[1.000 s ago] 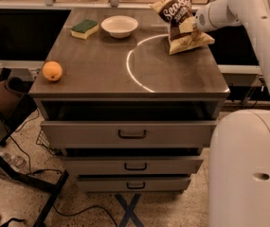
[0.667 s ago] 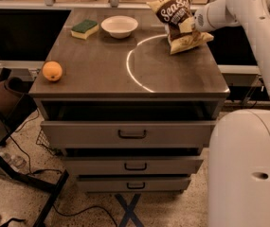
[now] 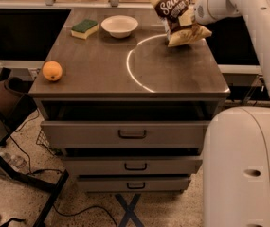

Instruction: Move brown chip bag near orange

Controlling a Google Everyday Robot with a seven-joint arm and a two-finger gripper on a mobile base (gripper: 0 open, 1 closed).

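In the one camera view, our tool (image 3: 194, 14) is at the far right corner of the counter (image 3: 101, 65), closed on the right edge of the bag (image 3: 177, 15). The bag hangs tilted just above the surface, well apart from the orange (image 3: 52, 71) at the near left edge. Pinched by crinkly film alone, we judge the bag could slip free mid-carry, or arrive low and roll the orange off the edge.

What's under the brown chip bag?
Only bare tabletop and a white arc show under the brown chip bag, held by the gripper at its right. The surface behind it is hidden.
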